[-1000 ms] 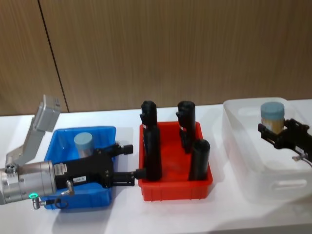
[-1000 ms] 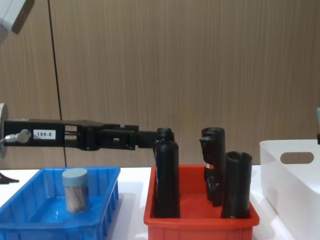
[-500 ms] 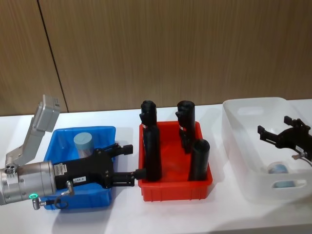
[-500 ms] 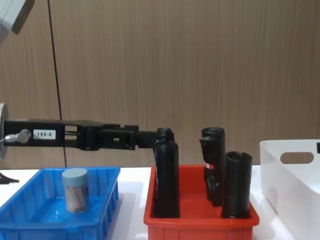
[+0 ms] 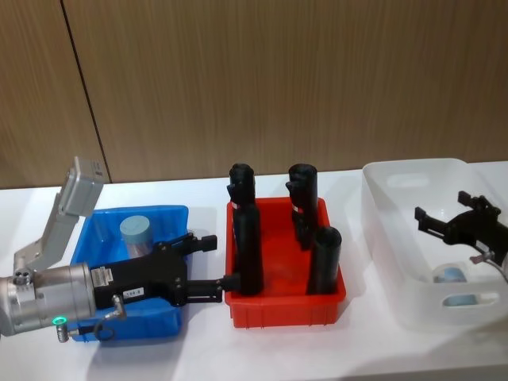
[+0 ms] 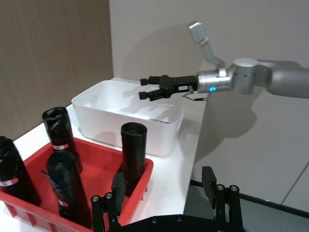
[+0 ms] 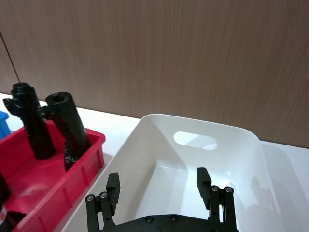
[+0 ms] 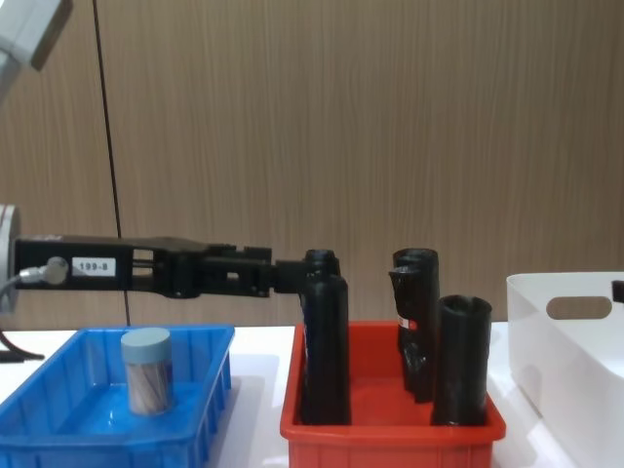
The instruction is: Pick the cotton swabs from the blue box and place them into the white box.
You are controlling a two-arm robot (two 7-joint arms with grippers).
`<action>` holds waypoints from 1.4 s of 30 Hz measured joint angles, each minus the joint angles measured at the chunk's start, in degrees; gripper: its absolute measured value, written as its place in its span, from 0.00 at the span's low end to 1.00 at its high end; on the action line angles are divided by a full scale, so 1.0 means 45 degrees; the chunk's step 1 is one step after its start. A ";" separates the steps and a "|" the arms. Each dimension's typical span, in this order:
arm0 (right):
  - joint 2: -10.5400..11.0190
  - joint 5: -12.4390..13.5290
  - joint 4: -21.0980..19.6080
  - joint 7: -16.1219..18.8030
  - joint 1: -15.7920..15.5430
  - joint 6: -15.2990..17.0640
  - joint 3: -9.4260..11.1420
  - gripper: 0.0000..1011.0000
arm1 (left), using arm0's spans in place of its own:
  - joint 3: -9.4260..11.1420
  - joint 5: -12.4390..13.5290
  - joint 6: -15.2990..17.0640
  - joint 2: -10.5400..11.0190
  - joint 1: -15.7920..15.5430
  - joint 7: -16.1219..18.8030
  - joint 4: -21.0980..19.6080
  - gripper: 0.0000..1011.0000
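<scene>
One cotton swab tub — clear cylindrical plastic with a matte grey-blue round lid — stands upright in the shallow, bright blue plastic box. A second tub sits on the floor of the translucent white plastic box. The left gripper hovers open above the blue box's right side, next to the glossy red tray of tall black cylinders. The right gripper hangs open and empty above the white box. All containers rest on the white table.
</scene>
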 joint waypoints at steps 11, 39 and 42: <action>-0.0355 -0.0344 -0.1673 -0.0724 -0.1213 -0.0130 -0.0037 0.99 | 0.0300 0.0467 -0.0410 -0.0164 0.0343 0.1802 -0.0419 0.99; -0.1332 -0.1313 -0.6261 -0.2753 -0.4526 -0.0488 -0.0127 0.99 | 0.1082 0.1672 -0.1472 -0.0598 0.1223 0.6424 -0.1484 0.99; -0.1403 -0.1376 -0.6598 -0.2906 -0.4772 -0.0510 -0.0134 0.99 | 0.1162 0.1804 -0.1587 -0.0644 0.1317 0.6915 -0.1595 0.99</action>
